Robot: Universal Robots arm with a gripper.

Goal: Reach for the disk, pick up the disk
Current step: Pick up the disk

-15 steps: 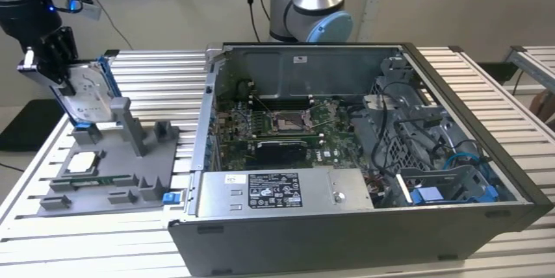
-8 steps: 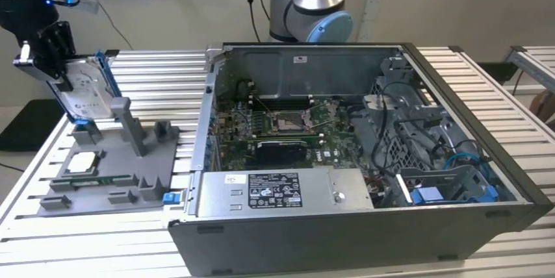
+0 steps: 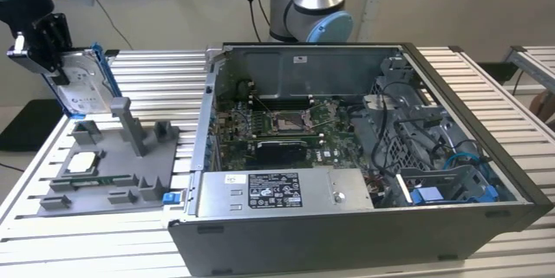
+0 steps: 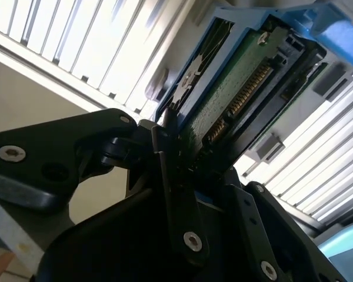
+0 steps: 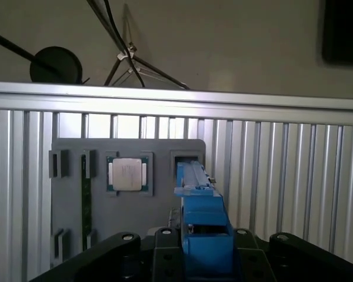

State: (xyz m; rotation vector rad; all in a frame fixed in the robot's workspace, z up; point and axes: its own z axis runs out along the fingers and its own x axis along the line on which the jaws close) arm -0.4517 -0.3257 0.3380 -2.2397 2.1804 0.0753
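In the exterior view my gripper (image 3: pixel 62 69) is at the far left of the table, shut on the disk (image 3: pixel 82 86). The disk is a silver drive with a white label in a blue bracket, held upright on edge just over the back slot of the grey fixture (image 3: pixel 130 180). In the second wrist view the black fingers (image 4: pixel 165 153) clamp the disk (image 4: pixel 235 88), with its green circuit board and connector facing the camera. In the first wrist view the disk's blue bracket edge (image 5: pixel 203 217) runs out from between the gripper (image 5: pixel 203 249) jaws, above the fixture (image 5: pixel 70 153).
The fixture holds a small silver square chip (image 3: pixel 82 161) (image 5: pixel 128 174) and a green memory stick (image 3: pixel 97 179). An open computer case (image 3: pixel 347 161) with its motherboard fills the middle of the slatted metal table (image 3: pixel 156 70). The arm's base (image 3: pixel 310 12) stands behind the case.
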